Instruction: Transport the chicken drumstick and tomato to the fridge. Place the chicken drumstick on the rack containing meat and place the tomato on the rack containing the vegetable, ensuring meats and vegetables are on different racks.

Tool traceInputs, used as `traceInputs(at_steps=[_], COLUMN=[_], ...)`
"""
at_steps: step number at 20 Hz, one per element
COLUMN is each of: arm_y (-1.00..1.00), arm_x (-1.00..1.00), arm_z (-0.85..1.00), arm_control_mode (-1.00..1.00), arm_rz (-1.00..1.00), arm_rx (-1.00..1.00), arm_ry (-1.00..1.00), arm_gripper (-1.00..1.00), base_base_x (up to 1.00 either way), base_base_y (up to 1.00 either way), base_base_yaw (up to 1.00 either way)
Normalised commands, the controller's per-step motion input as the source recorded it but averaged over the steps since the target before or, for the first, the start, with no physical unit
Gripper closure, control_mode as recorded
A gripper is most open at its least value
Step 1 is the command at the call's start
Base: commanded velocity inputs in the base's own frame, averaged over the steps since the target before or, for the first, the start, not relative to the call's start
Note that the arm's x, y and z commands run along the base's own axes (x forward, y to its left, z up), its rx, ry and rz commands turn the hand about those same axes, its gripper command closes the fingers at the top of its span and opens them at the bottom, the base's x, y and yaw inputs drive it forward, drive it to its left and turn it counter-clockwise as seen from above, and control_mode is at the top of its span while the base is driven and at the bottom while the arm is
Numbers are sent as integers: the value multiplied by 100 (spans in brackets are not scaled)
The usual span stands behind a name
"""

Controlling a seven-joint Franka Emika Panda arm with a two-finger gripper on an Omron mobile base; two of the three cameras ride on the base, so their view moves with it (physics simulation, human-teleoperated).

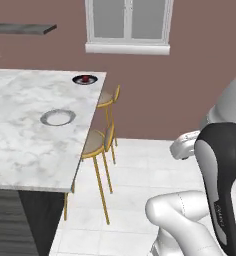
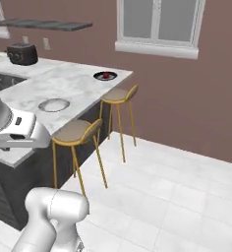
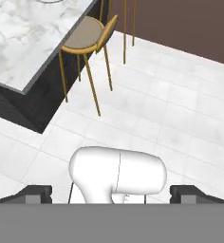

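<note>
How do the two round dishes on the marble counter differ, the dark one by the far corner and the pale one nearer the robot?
The dark round dish holds a small red ball, likely the tomato; the pale grey round dish looks bare. The dark dish sits at the counter's far corner near the window, the pale one mid-counter. The dark one looks smaller, though it is farther away. Both lie flat on the white marble counter.

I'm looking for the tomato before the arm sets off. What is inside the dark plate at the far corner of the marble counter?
A small red ball, apparently the tomato, sits in the dark plate near the counter corner. The plate's rim hides its underside; no drumstick is discernible there.
</note>
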Motion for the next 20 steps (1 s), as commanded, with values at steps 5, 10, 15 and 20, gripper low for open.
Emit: traceInputs(at_steps=[5, 10, 15, 20], arm_y=[0, 0, 0, 0], arm_x=[0, 0, 0, 0], arm_z=[0, 0, 0, 0], arm_control_mode=[100, 100, 100, 100], arm_rz=[0, 0, 0, 0], arm_rx=[0, 0, 0, 0], arm_ry=[0, 0, 0, 0], arm_gripper=[-100, -100, -100, -100], base_base_x=[68, 62, 8, -13], base_base_y=[-91, -92, -100, -100], base_base_yaw=[64, 64, 62, 59])
